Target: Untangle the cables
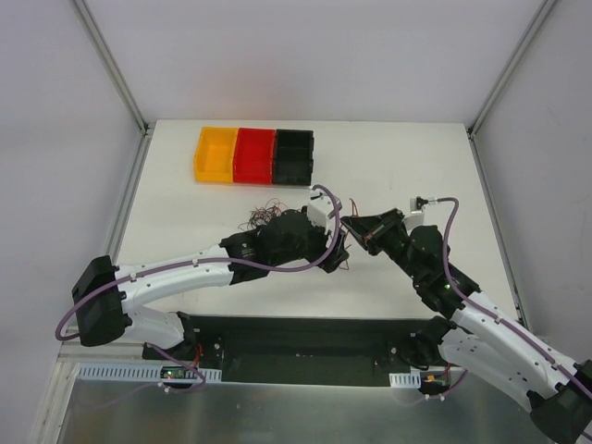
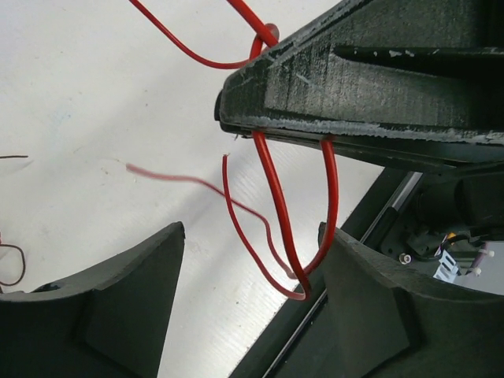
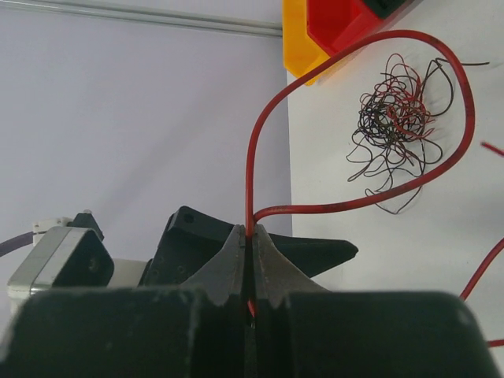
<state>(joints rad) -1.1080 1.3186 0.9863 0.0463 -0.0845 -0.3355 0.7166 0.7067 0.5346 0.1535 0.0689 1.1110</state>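
Your right pincer (image 3: 250, 232) is pressed fully together on the red cable (image 3: 248, 165). The strand comes up out of the seam between the two fingers, arches high and wide to one side, then curls back and returns to the same seam, so one big loop stands out of the grip.

From the left wrist view, you see the other end of that hold. The cable drops out from under the dark body of the right pincer as a narrow hanging loop, with a looser strand beside it. That loop hangs in the gap of your left pincer (image 2: 252, 228), whose fingers stand apart. It sits off-centre, with its lowest bend right against the inner face of one finger (image 2: 386, 307) and well apart from the other finger (image 2: 118, 307). You cannot tell whether the bend touches the nearer finger.

The tangle of cables (image 1: 264, 217), black and red strands knotted together, lies on the white table (image 1: 416, 166) just beyond the left wrist. It is clear of both pincers. Farther back stand the yellow bin (image 1: 215, 154), the red bin (image 1: 254, 155) and the black bin (image 1: 294, 157), touching in a row.
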